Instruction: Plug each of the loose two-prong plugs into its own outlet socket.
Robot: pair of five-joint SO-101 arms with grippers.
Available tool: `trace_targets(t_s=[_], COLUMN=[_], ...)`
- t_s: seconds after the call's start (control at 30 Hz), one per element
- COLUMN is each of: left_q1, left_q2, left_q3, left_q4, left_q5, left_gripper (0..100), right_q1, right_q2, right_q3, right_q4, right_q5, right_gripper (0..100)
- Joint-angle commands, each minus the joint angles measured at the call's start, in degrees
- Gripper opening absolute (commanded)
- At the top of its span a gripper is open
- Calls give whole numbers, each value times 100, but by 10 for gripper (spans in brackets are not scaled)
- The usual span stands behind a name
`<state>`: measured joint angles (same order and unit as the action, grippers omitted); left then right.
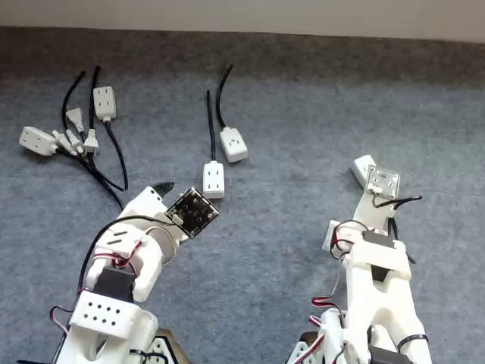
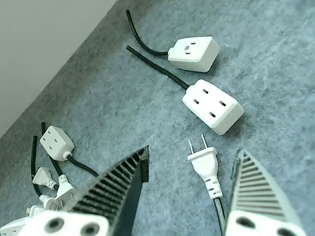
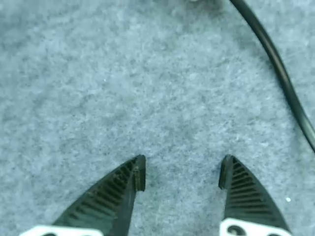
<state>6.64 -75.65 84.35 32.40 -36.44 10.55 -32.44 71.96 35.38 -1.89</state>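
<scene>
A loose white two-prong plug (image 2: 204, 164) lies on the grey carpet between the fingers of my open left gripper (image 2: 193, 153), prongs pointing away; the fingers do not touch it. Just beyond it sit two white outlet sockets, the nearer one (image 2: 212, 105) and the farther one (image 2: 193, 49), each on a black cord. In the high view these are the nearer socket (image 1: 214, 180) and the farther socket (image 1: 233, 144), ahead of the left gripper (image 1: 168, 193). My right gripper (image 3: 183, 162) rests part open on bare carpet, and stands at mid-right as the right gripper (image 1: 365, 171).
At the far left lie two more white sockets, one (image 1: 104, 102) farther back and one (image 1: 36, 140) at the edge, with loose plugs (image 1: 79, 133) and tangled black cords. A black cord (image 3: 280, 73) runs beside the right gripper. A pale wall borders the carpet's far edge.
</scene>
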Motion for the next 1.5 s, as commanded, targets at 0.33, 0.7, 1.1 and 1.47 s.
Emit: trace_targets(t_s=[0.33,0.7,1.1,1.47], left_q1=[-523,-1007,-787,-567], left_q2=[4391,6624,7125,7134], left_q3=[-3477,-4989,-5130,-5103], left_q4=[1125,1582,1582,1582], left_q5=[1345,1741,1767,2066], left_gripper=[266,266,266,266], right_q1=[-48,-48,-48,-48], right_q2=[-66,-66,-57,-57], right_q3=[-13,-4,-4,-4], right_q4=[-119,-268,-277,-277], right_q5=[35,35,35,35], right_gripper=[249,249,249,249])
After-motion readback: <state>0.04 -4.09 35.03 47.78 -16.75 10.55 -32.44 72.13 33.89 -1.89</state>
